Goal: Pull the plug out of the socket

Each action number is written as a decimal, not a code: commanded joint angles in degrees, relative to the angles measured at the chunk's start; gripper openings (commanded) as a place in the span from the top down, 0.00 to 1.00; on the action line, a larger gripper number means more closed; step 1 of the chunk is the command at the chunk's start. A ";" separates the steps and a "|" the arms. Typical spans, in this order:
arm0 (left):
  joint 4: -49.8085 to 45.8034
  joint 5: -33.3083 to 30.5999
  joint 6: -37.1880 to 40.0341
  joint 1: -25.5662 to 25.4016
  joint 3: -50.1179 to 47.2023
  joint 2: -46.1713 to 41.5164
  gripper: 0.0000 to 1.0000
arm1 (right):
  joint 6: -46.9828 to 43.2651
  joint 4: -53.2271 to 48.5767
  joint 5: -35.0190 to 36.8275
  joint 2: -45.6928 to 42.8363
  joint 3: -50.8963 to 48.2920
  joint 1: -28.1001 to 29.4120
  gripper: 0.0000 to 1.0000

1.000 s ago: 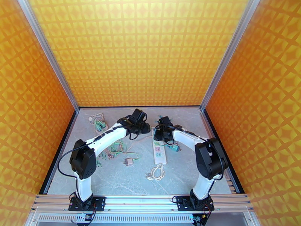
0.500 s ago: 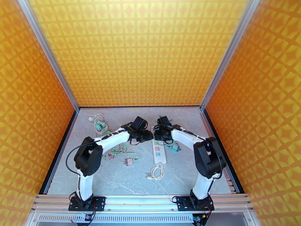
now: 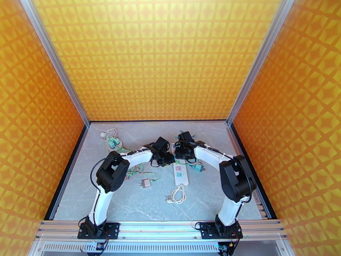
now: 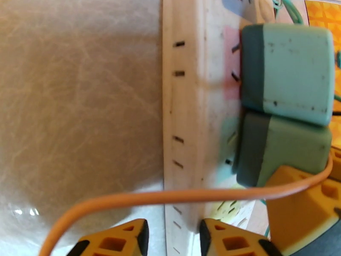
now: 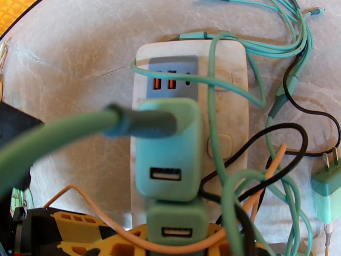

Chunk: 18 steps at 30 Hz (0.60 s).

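White socket: lies on the grey marbled table, its far end between the two wrists.
Plug: teal, seated in the socket, touching a second teal plug just beyond it.
Right gripper: yellow fingers clamped on both sides of the plug.
Left gripper: jaws apart, astride the socket's long edge. One tip touches, the other stands just off.
Orange cable: crosses the socket near the left fingertips.

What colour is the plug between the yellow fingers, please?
The plug is mint green; left wrist view.
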 commanded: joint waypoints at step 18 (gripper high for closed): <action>-9.89 -2.52 -0.57 0.59 4.90 6.21 0.65 | -0.74 -7.69 0.79 -1.53 4.08 1.61 0.74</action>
